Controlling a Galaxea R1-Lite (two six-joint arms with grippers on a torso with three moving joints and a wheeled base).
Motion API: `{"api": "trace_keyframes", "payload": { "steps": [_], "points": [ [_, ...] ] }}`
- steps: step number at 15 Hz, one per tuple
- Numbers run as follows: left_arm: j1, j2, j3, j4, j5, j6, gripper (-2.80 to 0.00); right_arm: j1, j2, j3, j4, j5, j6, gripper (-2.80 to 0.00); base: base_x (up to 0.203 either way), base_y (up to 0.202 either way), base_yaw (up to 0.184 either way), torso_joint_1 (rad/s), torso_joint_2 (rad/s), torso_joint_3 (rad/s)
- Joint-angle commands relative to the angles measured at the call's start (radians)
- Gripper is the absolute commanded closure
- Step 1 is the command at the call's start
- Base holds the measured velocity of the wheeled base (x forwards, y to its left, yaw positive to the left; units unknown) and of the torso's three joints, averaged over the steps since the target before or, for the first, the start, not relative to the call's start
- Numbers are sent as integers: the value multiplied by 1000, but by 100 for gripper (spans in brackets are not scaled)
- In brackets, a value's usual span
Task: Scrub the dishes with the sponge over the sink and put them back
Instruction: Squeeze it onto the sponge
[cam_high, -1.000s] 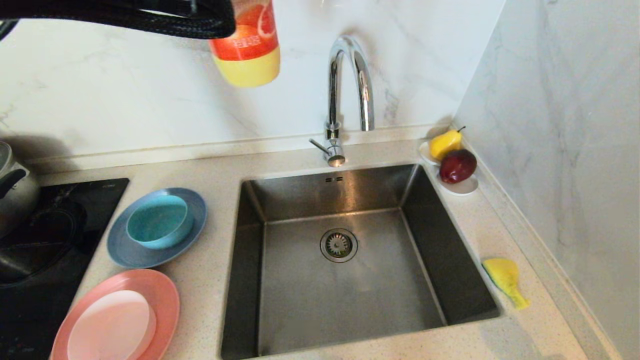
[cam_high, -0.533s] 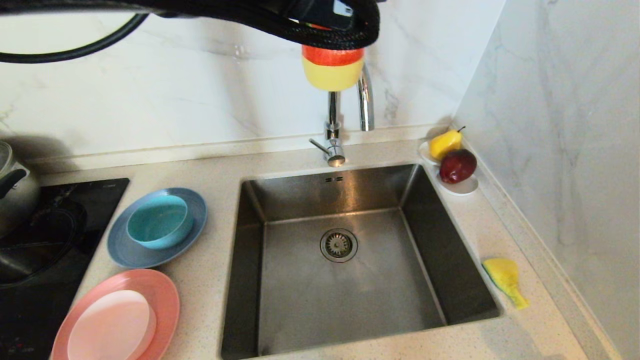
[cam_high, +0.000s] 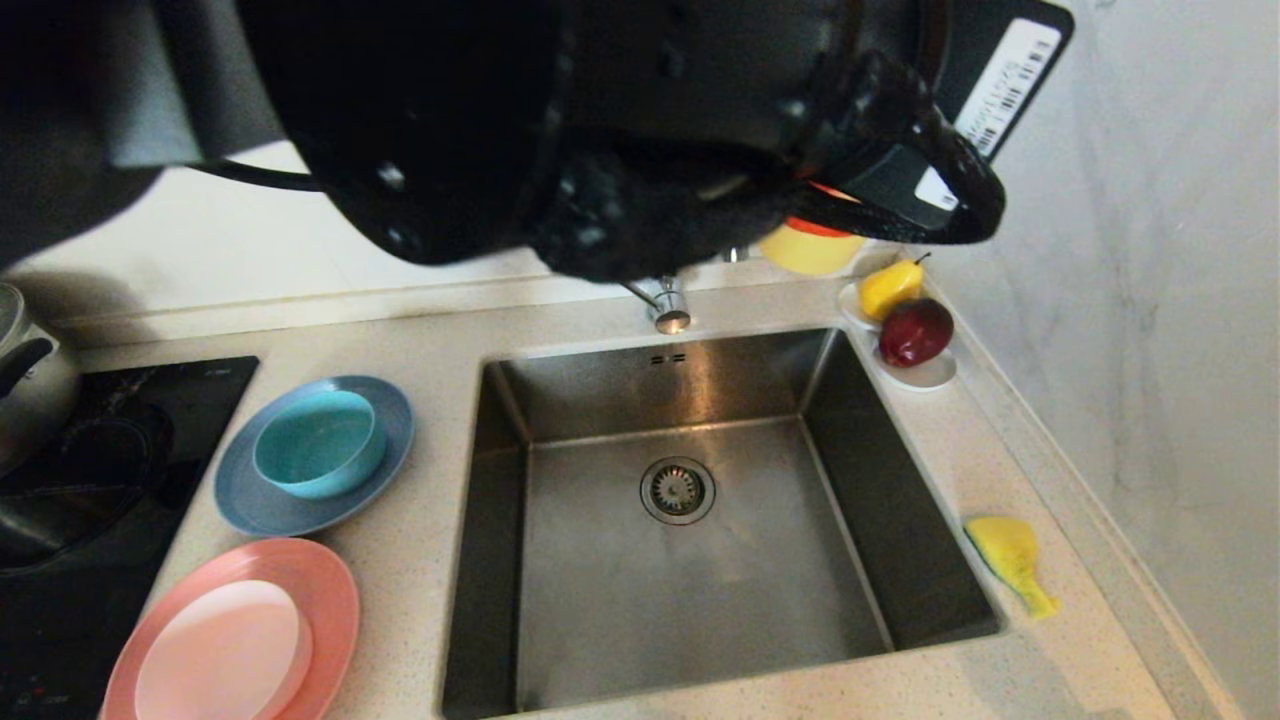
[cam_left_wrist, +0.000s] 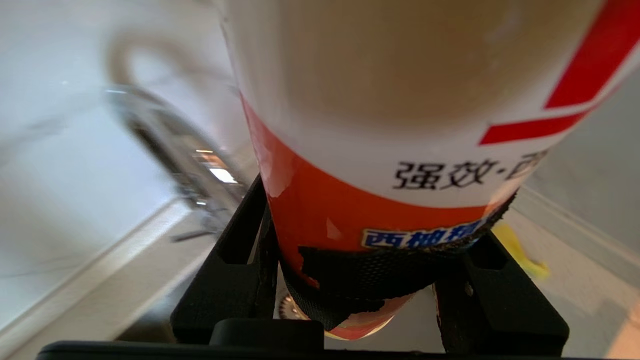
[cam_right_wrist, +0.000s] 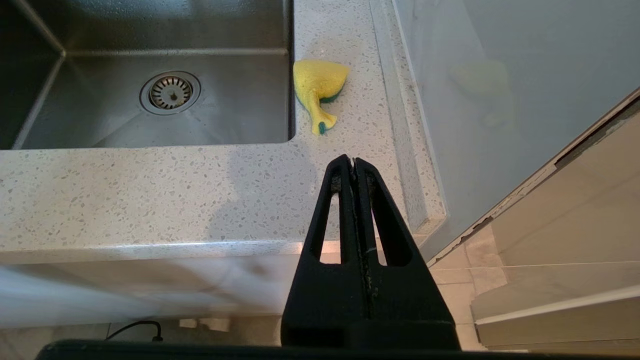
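while the left arm (cam_high: 520, 120) fills the top of the head view, reaching across above the tap toward the back right corner, the sink (cam_high: 690, 610) sits below it in a speckled counter (cam_high: 440, 330), its basin holding only the round drain (cam_high: 678, 490). a black hob (cam_high: 90, 560) lies at the counter's left end with a metal pot (cam_high: 25, 370) on it. just left of the sink, a grey-blue plate (cam_high: 250, 500) carries a teal bowl (cam_high: 320, 443); nearer the front edge, a pink plate (cam_high: 330, 590) carries a pale bowl (cam_high: 225, 650). the left gripper (cam_left_wrist: 367, 280) is closed partway around a bottle (cam_left_wrist: 400, 150) with an orange, white and yellow label, one finger pressed to each side of it; in the head view only the bottle's yellow end shows, behind the sink's back right corner. next to it, a white saucer (cam_high: 925, 375) holds a yellow pear (cam_high: 890, 287) and a dark red apple (cam_high: 915, 331). the sponge (cam_high: 1010, 555) lies crumpled on the counter just right of the sink, touching nothing else. the right gripper (cam_right_wrist: 354, 162) hangs in front of the counter's front edge, near the sponge's side, its two fingers pressed together with nothing between them.
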Motion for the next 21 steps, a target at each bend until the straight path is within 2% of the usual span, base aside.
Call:
{"api": "trace_keyframes", "payload": {
  "steps": [1,6,10,13,18,21],
  "points": [
    [-30,60,-1,0,15,2,0,0,-1,0,0,0,0,0,0,0,0,0,0,0],
    [-97,160,3,0,69,-2,0,0,-1,0,0,0,0,0,0,0,0,0,0,0],
    [-106,219,4,3,74,-3,0,0,-1,0,0,0,0,0,0,0,0,0,0,0],
    [-109,264,23,13,128,3,0,0,-1,0,0,0,0,0,0,0,0,0,0,0],
    [-109,307,129,30,161,86,0,0,-1,0,0,0,0,0,0,0,0,0,0,0],
    [-109,369,138,22,181,112,0,0,-1,0,0,0,0,0,0,0,0,0,0,0]
  ]
}}
